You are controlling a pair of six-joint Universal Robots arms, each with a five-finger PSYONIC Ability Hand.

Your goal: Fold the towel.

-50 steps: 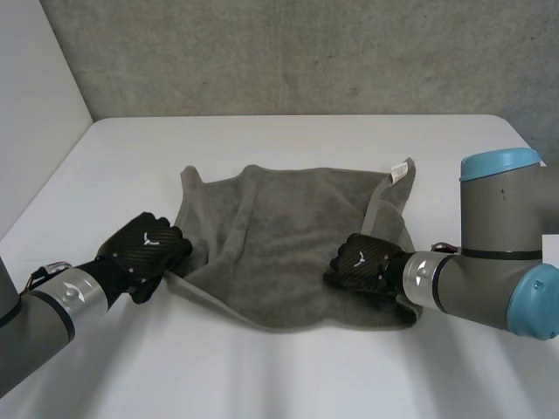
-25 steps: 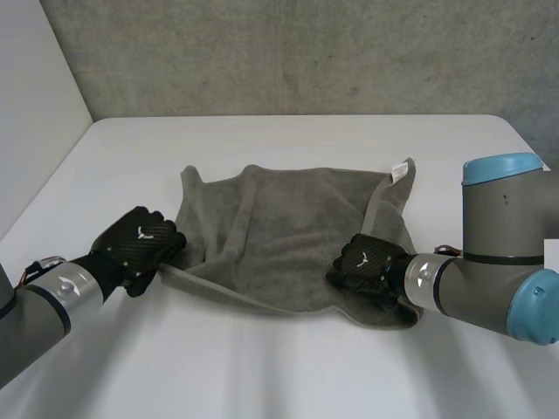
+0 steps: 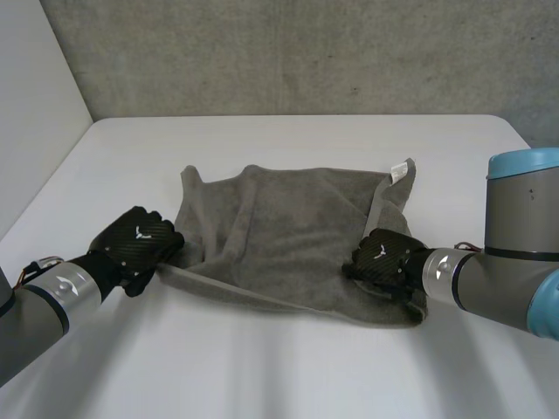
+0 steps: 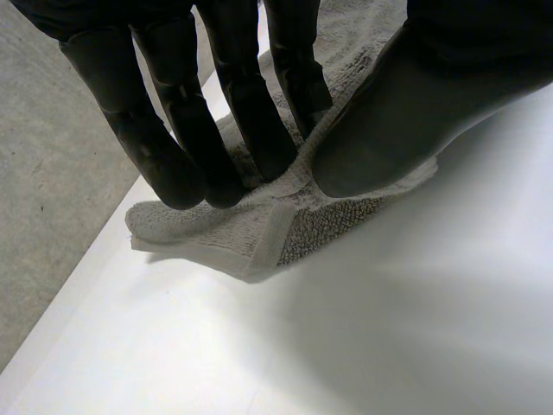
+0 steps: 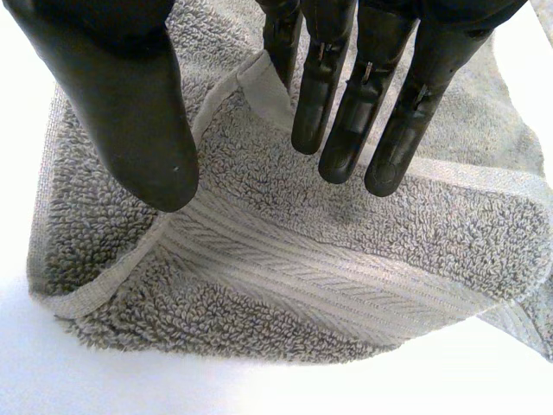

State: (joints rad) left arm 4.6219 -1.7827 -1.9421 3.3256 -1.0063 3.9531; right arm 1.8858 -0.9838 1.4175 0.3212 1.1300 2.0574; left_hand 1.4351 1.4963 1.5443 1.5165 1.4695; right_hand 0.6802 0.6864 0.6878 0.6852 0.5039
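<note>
Head view: grey towel [image 3: 288, 236] lay spread, creased, in the middle of the white table [image 3: 288, 135], its far edge toward the grey wall [image 3: 288, 52]. A small white label [image 3: 402, 168] stood up at the far right corner. The near edge ran as a raised line between the two hands, and a fold ran from the far left corner down toward the near edge. The left hand [image 3: 140, 244] sat at the towel's near left corner, knuckles up, with the left arm [image 3: 44, 305] coming in low over the table. The right hand [image 3: 384, 259] sat on the near right corner, where the cloth was bunched and doubled under it; the right arm [image 3: 515, 262] came in from the side. Left wrist view: the fingers [image 4: 173, 147] lay curved on top of the corner and the thumb [image 4: 389, 130] pressed in from the opposite side, so the cloth was pinched up into a ridge between them. The hemmed tip of the corner poked out just past the fingertips and hung above the table. Right wrist view: the fingers [image 5: 346, 130] reached down nearly straight onto the pile, and the thumb [image 5: 130, 112] stood apart on the other side. A strip of hem rose in the open gap between thumb and fingers. Below the fingertips the corner lay folded over on itself, woven band uppermost.
</note>
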